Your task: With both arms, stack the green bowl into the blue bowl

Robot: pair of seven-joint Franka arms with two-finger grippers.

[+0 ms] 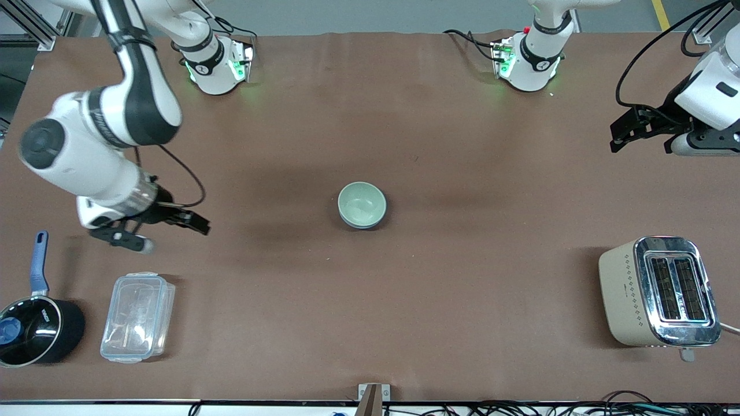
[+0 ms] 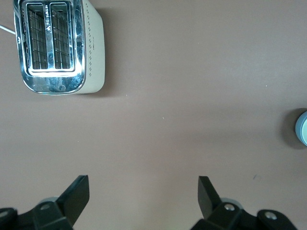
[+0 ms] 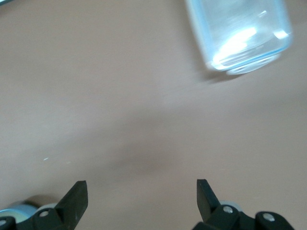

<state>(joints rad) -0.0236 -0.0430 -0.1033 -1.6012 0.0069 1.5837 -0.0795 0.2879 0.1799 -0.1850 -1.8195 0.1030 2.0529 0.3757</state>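
The green bowl sits nested inside the blue bowl at the middle of the table; only a thin blue edge shows under the green rim. A sliver of the stacked bowls shows at the edge of the left wrist view. My left gripper is open and empty, up over bare table at the left arm's end, well apart from the bowls. My right gripper is open and empty, over bare table at the right arm's end. Both wrist views show open fingers over bare brown cloth: the left gripper and the right gripper.
A beige and chrome toaster stands toward the left arm's end, near the front camera; it shows in the left wrist view. A clear lidded container and a black saucepan with a blue handle lie toward the right arm's end. The container shows in the right wrist view.
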